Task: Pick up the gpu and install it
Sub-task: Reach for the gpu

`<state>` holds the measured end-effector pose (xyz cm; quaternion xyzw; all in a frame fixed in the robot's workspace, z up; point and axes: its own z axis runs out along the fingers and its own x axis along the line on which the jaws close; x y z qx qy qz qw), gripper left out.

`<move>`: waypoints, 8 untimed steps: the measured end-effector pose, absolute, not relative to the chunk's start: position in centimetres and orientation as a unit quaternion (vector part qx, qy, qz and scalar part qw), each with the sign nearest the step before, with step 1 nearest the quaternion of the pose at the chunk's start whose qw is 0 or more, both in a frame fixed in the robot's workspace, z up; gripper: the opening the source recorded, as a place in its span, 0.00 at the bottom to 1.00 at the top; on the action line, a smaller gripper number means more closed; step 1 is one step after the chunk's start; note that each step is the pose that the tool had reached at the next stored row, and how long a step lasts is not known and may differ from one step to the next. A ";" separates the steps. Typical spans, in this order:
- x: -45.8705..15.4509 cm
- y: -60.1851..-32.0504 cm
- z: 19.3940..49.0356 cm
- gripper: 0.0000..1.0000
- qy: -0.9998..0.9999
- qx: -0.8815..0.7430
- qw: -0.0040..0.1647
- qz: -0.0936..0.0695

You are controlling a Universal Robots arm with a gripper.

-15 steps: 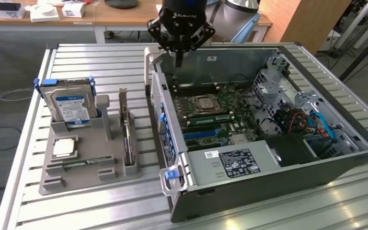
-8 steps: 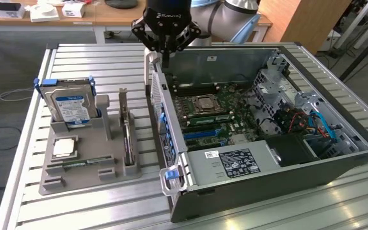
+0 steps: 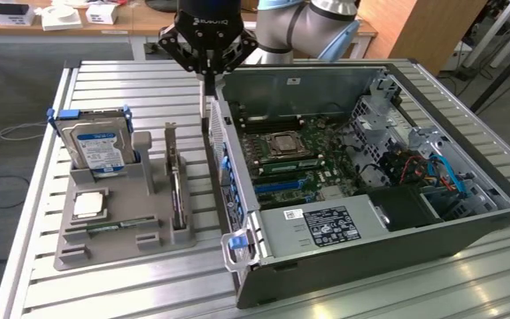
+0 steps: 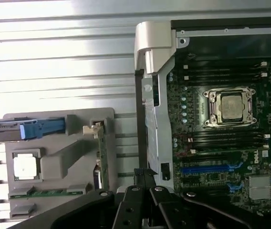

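Hardly begun, I'd say: the gpu [image 3: 177, 183] stands on edge, untouched, in the grey holder [image 3: 104, 252] on the exterior view's left of the open computer case [image 3: 370, 266], while the gripper [image 3: 208, 93], fingers pressed together and empty, hovers over the case's far left wall.

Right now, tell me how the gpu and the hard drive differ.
The hard drive is a boxy silver block with a blue-white label and blue side rails; the gpu is a thin dark card. The hard drive shows its broad labelled face in the exterior view; the gpu shows its narrow edge. The gpu stands nearer the open computer case than the hard drive. Both stand upright in slots of the grey holder.
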<state>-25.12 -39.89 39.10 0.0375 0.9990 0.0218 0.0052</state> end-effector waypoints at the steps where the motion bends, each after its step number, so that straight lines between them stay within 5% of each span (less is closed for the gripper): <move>1: -25.4 -39.9 39.1 0.11 0.999 0.038 0.005 0.022; 8: -27.4 -39.9 39.0 0.11 0.999 0.038 0.001 0.021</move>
